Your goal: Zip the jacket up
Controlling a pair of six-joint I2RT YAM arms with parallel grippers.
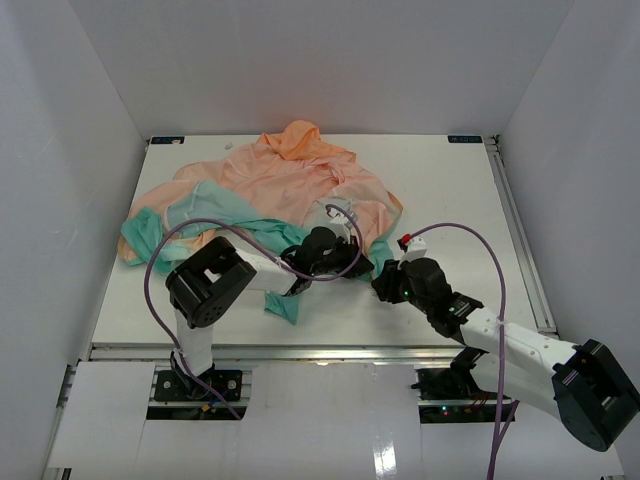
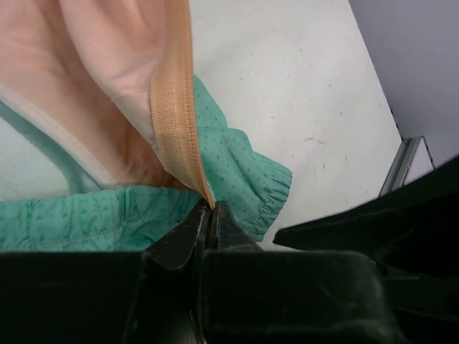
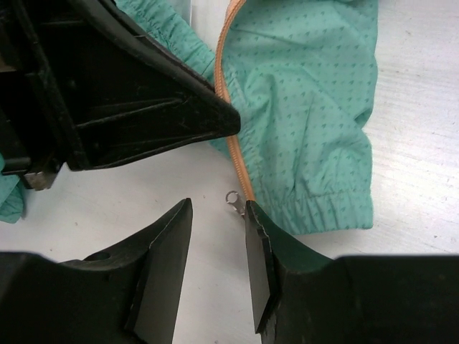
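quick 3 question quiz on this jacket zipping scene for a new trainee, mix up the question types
1. True or false: the left end effector is pinched shut on the end of the orange zipper tape.
2. Pick one. The right end effector is: A) open, close to the metal zipper pull; B) shut on a sleeve; C) out of every view.
3. Fill in: the fabric of the jacket right beside the zipper pull is ____ in colour.

Key: 1 true; 2 A; 3 teal-green.
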